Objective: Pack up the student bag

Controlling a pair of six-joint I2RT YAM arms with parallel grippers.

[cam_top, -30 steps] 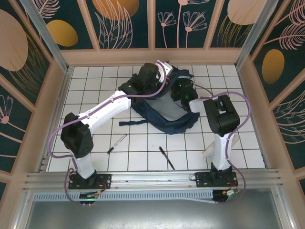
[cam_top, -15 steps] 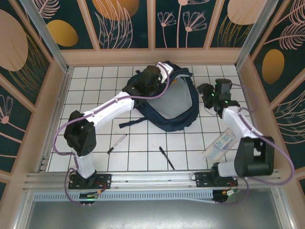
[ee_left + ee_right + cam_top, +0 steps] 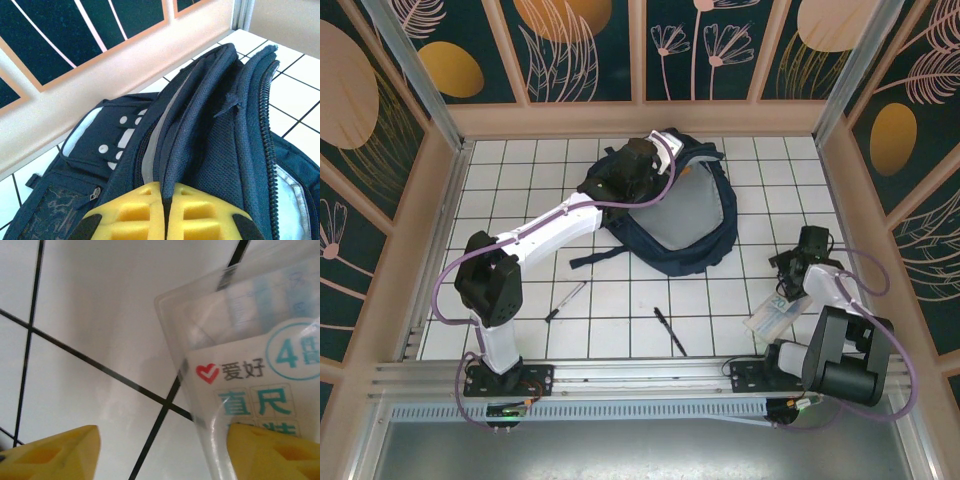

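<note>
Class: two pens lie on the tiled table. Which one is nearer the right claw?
The black pen, near the front middle. The silver-grey pen lies farther left, away from the right claw.

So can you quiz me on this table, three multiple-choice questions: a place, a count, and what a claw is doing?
1. Where does the clear packet lie?
A) far left corner
B) near edge, beside the right arm
C) middle of the table

2. How many pens are lying out?
A) two
B) four
C) none

3. The left gripper is:
A) open in the air
B) shut on the student bag rim
C) holding a pen

Answers:
1 B, it lies by that arm's base.
2 A, both lie nearer than the bag.
3 B, its yellow fingers pinch the fabric.
</note>
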